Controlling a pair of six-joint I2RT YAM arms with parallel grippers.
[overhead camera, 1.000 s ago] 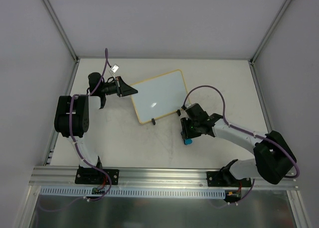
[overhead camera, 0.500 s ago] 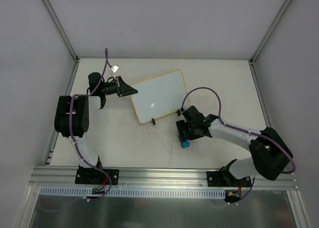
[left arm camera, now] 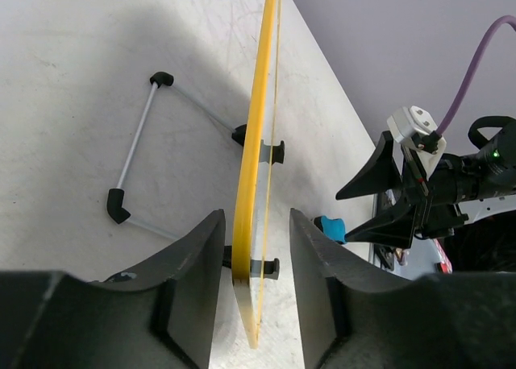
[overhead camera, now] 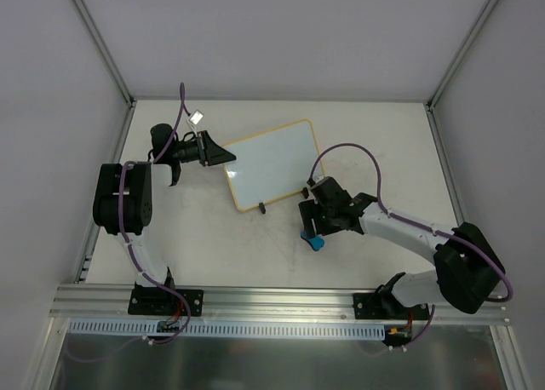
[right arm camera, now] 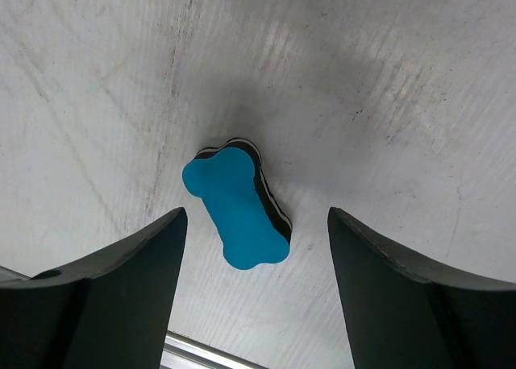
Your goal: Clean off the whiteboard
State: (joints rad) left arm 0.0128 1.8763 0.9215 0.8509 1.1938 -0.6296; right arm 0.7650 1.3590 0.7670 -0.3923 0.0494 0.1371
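The whiteboard (overhead camera: 271,164), white with a pale-yellow frame, stands tilted at the middle of the table. In the left wrist view it is edge-on (left arm camera: 256,143). My left gripper (overhead camera: 230,157) is at its left edge, open; the fingers (left arm camera: 193,264) straddle the frame with a small gap on each side. A blue bone-shaped eraser (overhead camera: 316,243) lies flat on the table in front of the board's right corner (right arm camera: 236,208). My right gripper (overhead camera: 310,230) hovers just over it, open (right arm camera: 254,288), with nothing between its fingers. The eraser (left arm camera: 329,228) also shows past the board in the left wrist view.
Two black clip feet (overhead camera: 265,208) hold the board's near edge. A thin wire stand with black ends (left arm camera: 133,155) lies on the table behind the board. Grey walls enclose the table, and an aluminium rail (overhead camera: 281,301) runs along the near edge.
My right gripper has opened and let go of the eraser, which now lies on the table; the arm shifted slightly left. My left jaws have parted from the board's edge.
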